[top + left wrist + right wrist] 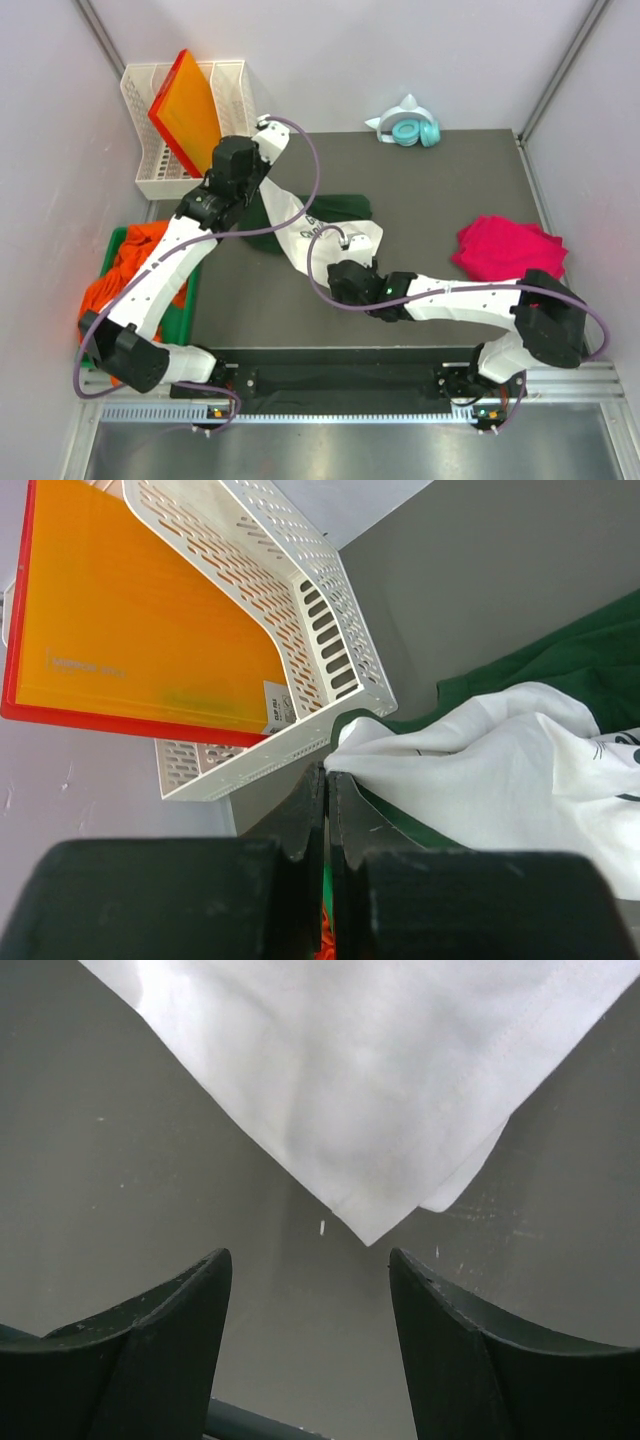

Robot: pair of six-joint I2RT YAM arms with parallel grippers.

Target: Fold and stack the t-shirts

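White t-shirt, green t-shirt, pink t-shirt: one of each.

The left arm stretches far forward, the left gripper pinched tight on a shirt. The right arm bends inward, right gripper spread wide.

Soft cloth white t-shirt; matt grey table

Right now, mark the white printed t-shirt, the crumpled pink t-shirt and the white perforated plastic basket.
white printed t-shirt (365,245): top external view, plain cloth right of the print.
crumpled pink t-shirt (505,248): top external view, middle of the heap.
white perforated plastic basket (345,655): left wrist view, its slotted end wall.
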